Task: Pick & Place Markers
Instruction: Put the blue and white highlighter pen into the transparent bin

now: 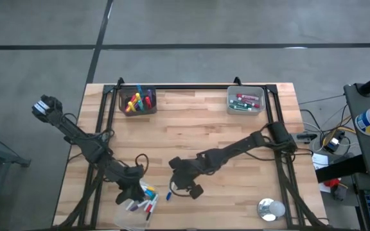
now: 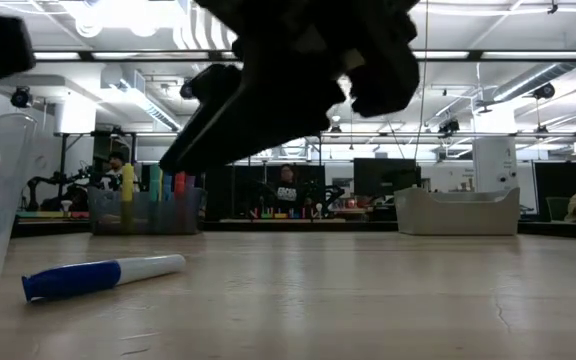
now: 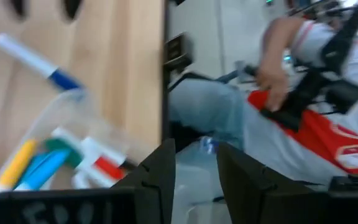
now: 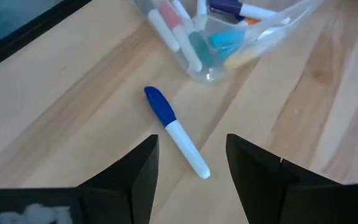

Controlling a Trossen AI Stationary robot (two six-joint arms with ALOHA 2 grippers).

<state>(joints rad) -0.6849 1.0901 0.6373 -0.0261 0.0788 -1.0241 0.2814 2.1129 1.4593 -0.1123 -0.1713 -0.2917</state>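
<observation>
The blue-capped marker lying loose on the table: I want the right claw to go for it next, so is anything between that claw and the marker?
Nothing visible. The right claw hangs open over bare wood, with the marker lying flat just ahead of its fingers, apart from the clear cup of markers beyond it.

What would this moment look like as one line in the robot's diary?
right gripper: open above blue-capped marker | left gripper: open by clear cup | marker: lying on table
</observation>
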